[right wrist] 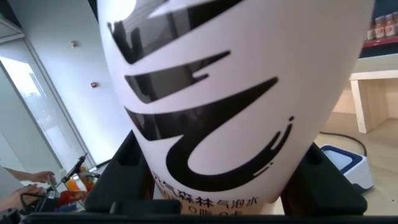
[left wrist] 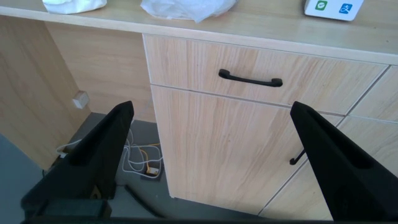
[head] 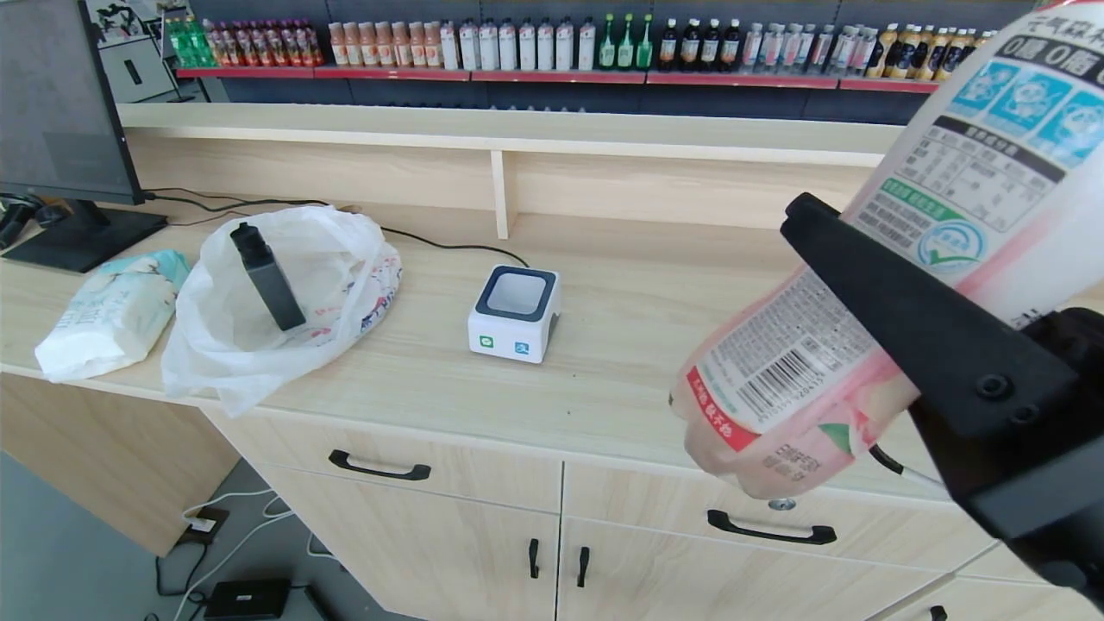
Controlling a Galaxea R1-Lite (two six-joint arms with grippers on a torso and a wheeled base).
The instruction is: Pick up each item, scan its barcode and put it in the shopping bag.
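- The right gripper (head: pixel 862 267) is closed around a bottle (head: pixel 975 172). One black finger (head: pixel 914 328) lies across the front of the bottle.
- The bottle is pink and white. It is up in the air and tilted, with its bottom end lower and nearer the scanner (head: pixel 515 312).
- The barcode (head: pixel 776 379) is near the bottom end and faces the head camera.
- The bottle hangs over the front edge of the counter (head: pixel 621 362), well off to the right of the scanner.
- From the right wrist, the bottle (right wrist: pixel 236 93) is very close, and the scanner (right wrist: pixel 348 165) sits on the counter behind it.
- The scanner is a small white box with a dark top. It stands on the counter with a black wire behind it.
- A white plastic bag (head: pixel 328 259) lies open on the counter, to the left of the scanner. A dark bottle (head: pixel 267 276) stands in it, leaning.
- A soft white pack (head: pixel 112 310) lies just left of the bag.
- A monitor (head: pixel 60 112) stands at the far left of the counter.
- The left gripper (left wrist: pixel 211 155) is spread wide and holds nothing. It is low down, in front of the cupboard, below a drawer with a black handle (left wrist: pixel 250 78).
- Rows of drinks (head: pixel 561 43) stand on a shelf at the back.
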